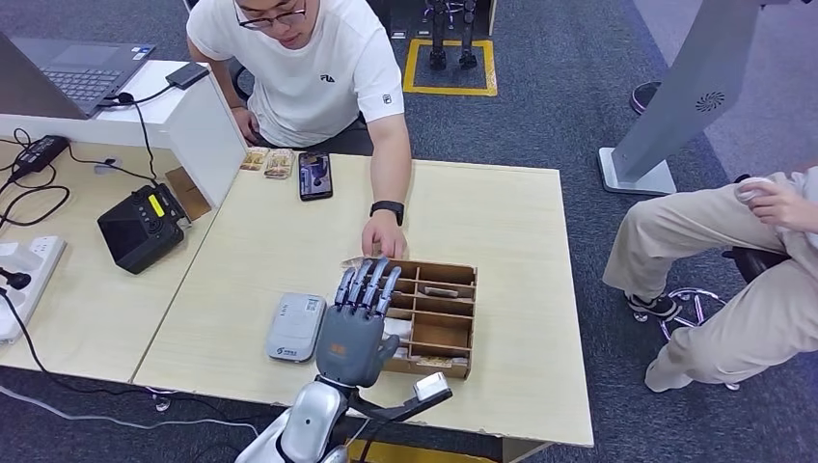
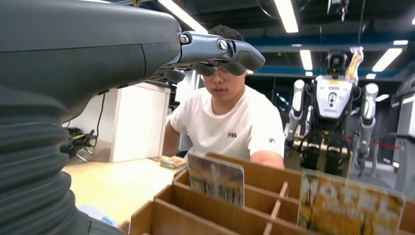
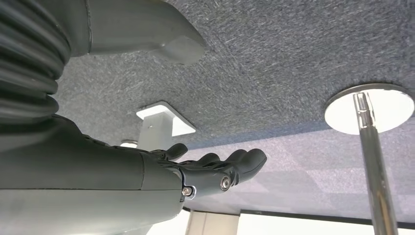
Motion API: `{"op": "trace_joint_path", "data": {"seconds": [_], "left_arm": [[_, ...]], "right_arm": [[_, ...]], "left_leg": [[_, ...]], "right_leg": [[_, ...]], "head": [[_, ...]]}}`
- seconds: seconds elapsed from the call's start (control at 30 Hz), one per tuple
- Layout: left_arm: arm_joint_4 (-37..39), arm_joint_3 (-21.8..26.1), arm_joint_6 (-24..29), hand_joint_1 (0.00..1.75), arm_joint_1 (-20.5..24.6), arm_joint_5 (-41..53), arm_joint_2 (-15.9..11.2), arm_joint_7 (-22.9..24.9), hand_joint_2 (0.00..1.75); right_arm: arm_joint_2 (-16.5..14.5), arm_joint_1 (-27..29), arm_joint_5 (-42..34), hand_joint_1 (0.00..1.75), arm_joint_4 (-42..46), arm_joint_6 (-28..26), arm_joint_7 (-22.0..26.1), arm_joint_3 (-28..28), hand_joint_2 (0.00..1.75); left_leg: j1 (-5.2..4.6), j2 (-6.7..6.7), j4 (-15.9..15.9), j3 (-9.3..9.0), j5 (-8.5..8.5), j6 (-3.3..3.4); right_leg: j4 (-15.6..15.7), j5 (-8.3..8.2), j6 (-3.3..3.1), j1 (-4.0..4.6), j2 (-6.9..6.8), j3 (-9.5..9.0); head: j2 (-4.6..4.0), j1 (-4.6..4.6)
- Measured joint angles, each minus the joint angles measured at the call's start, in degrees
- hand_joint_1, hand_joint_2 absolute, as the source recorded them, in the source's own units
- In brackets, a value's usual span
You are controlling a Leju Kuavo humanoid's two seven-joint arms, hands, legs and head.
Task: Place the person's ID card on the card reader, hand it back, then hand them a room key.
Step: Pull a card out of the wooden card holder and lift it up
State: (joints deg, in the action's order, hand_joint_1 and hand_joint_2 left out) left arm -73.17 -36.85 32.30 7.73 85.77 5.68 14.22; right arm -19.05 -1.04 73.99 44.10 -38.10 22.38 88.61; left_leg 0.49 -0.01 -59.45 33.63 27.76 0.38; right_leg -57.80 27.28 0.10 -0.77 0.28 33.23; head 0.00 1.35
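Now, step: judging by the layout, the room-key stage; the left hand (image 1: 359, 323) hovers at lower centre of the head view, over the near-left compartments of the wooden divider box (image 1: 453, 275).
Left hand state: fingers extended and slightly apart, holding nothing that shows.
Right hand state: in its wrist view the right hand (image 3: 215, 169) hangs over grey carpet, fingers loosely straight, with nothing in it.
Key cards: upright in the box's slots; one card (image 2: 216, 178) stands at centre of the left wrist view, another (image 2: 348, 205) at lower right.
Card reader: the white flat unit (image 1: 296, 327) lies just left of the left hand, nothing on top.
ID card: I cannot tell where it is.
Person: their hand (image 1: 383, 237) rests at the box's far-left corner, close to the robot's fingertips.
Next move: lower the fingers into a slot and pinch one card's top edge without knocking the dividers or the person's hand.
Surface: pale wooden table (image 1: 502, 222); a phone (image 1: 314, 175) lies at its far edge.
Room: grey-blue carpet, with a second seated person at the right edge.
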Motion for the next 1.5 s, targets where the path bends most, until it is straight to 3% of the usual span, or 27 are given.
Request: {"op": "trace_joint_path", "data": {"seconds": [0.43, 0.9, 1.07, 1.33, 1.5], "left_arm": [[7.9, -0.09, -0.81, 0.0, 3.71, 0.0, 2.01, 0.51, 1.75], [9.41, 0.15, 3.55, 0.0, 3.78, -0.14, 2.86, 0.16, 1.75], [7.86, 1.48, 6.98, 0.0, 2.65, -0.51, 3.21, -0.79, 1.75], [0.42, 5.84, 7.23, 0.0, 0.23, -4.19, 4.23, -7.78, 1.75], [-1.68, 7.93, 7.24, 0.0, -0.65, -2.05, 4.98, -8.63, 1.75]], "right_arm": [[0.0, -0.29, 1.81, 0.0, -0.03, -0.01, 0.17, 0.0, 1.75], [0.01, -0.27, 1.49, 0.0, -0.03, -0.01, -0.48, 0.0, 1.75], [0.01, -0.26, -0.27, 0.0, -0.03, -0.01, 0.4, 0.0, 1.75], [0.01, -0.25, -0.68, 0.0, -0.01, -0.01, -0.73, 0.0, 1.75], [0.01, -0.26, -1.34, 0.0, -0.01, -0.01, -0.28, 0.0, 1.75]], "left_leg": [[0.0, -0.01, 0.0, 0.0, 0.0, 0.0], [0.0, -0.02, 0.0, -0.02, 0.0, 0.0], [0.0, -0.02, 0.0, -0.01, 0.0, 0.0], [0.0, -0.02, 0.01, -0.01, 0.0, 0.0], [0.0, -0.03, 0.0, -0.01, 0.0, 0.0]], "right_leg": [[0.0, 0.0, 0.0, 0.0, -0.03, -0.03], [0.0, 0.0, 0.01, 0.0, -0.03, -0.08], [0.0, 0.01, 0.01, 0.0, -0.03, -0.07], [0.0, 0.01, 0.01, 0.0, -0.03, -0.07], [0.0, 0.01, 0.01, 0.0, -0.04, -0.07]], "head": [[0.0, 0.0], [0.0, 0.0], [0.0, 0.0], [0.0, 0.0], [0.0, 0.0]]}}
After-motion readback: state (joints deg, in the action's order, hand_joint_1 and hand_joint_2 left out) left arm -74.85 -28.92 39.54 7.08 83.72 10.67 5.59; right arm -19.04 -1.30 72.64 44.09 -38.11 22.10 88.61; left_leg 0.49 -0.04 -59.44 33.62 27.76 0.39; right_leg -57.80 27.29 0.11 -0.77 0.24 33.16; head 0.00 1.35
